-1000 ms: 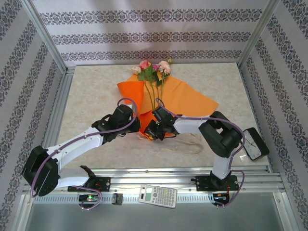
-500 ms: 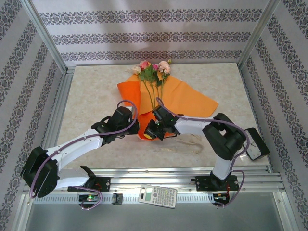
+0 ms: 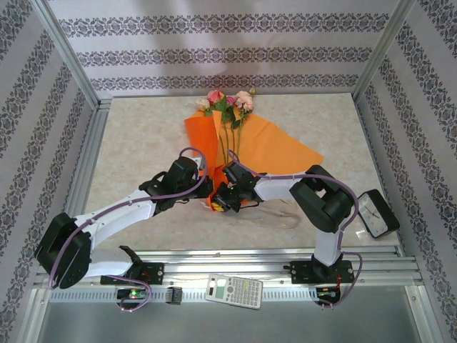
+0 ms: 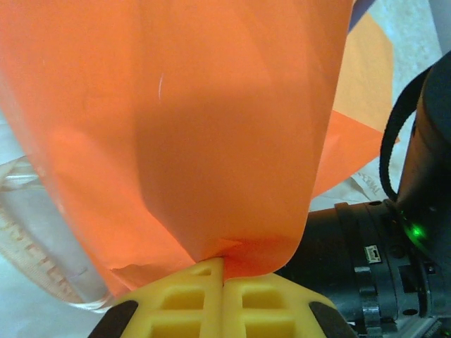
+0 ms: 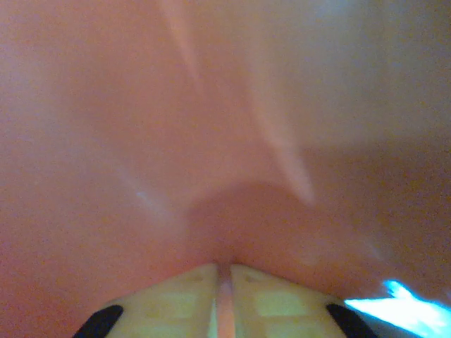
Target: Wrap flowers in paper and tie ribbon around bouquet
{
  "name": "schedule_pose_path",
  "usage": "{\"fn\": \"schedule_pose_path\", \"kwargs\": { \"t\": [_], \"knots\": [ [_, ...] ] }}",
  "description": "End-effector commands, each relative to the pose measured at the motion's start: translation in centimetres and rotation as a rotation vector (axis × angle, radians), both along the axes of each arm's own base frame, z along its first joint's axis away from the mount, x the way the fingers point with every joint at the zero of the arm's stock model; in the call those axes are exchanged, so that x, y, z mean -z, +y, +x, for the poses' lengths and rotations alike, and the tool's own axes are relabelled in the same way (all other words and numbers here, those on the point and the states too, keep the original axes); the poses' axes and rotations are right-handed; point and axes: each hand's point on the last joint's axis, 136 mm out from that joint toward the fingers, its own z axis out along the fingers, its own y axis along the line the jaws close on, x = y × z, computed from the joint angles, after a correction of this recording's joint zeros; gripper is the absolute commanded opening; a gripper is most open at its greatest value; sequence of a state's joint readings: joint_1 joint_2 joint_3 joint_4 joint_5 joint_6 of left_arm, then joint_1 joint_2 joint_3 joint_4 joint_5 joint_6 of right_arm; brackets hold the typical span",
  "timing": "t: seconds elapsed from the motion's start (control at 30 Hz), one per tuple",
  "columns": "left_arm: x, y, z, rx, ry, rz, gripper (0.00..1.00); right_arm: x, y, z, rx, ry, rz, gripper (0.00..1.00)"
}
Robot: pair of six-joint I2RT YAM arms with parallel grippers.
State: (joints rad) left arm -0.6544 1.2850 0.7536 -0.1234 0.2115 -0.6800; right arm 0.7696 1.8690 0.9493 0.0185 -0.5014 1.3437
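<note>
The paper [image 3: 282, 146] is a bright orange, creased sheet at the centre of the top view. Its right half is spread flat on the surface [image 3: 143, 143], and its left flap [image 3: 196, 136] is raised beside the stems. The flowers [image 3: 227, 101], pink and cream roses, poke out at its upper edge, their green stems running down the middle. In the left wrist view the left pincer [image 4: 223, 262] is clamped on a gathered fold of the paper. The right pincer [image 5: 223, 266] is nearly closed, pinching a thin orange layer. The pale ribbon [image 3: 275, 220] lies lower right of the sheet.
</note>
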Motion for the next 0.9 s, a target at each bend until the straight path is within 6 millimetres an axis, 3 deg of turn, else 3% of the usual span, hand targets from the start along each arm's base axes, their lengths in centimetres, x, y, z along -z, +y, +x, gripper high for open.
{"fn": "schedule_pose_path", "kwargs": {
  "t": [0.0, 0.1, 0.33, 0.53, 0.63, 0.73, 0.87],
  "knots": [
    [-1.1, -1.8, 0.4, 0.082, -0.052, -0.041, 0.0, -0.8, -1.2, 0.2, 0.02, -0.032, -0.014, 0.27],
    [-0.9, -2.2, 0.4, 0.12, -0.067, -0.032, 0.0, -3.6, -2.5, 1.5, 0.054, -0.121, -0.004, 0.34],
    [0.1, -3.4, 0.7, 0.178, -0.06, -0.027, 0.0, -9.2, -8.6, 4.8, 0.194, -0.342, -0.033, 0.41],
    [0.3, -4.0, 0.8, 0.2, -0.055, -0.035, 0.0, -13.6, -8.8, 7.4, 0.193, -0.521, 0.038, 0.58],
    [0.5, -4.3, 0.7, 0.214, -0.05, -0.039, 0.0, -13.0, -7.8, 8.4, 0.169, -0.491, 0.048, 0.64],
    [0.7, -4.5, 0.6, 0.232, -0.047, -0.037, 0.0, -11.3, -6.1, 8.6, 0.125, -0.403, 0.052, 0.63],
    [0.6, -4.8, 0.6, 0.251, -0.049, -0.038, 0.0, -10.3, -5.9, 8.6, 0.152, -0.369, 0.044, 0.63]
  ]
}}
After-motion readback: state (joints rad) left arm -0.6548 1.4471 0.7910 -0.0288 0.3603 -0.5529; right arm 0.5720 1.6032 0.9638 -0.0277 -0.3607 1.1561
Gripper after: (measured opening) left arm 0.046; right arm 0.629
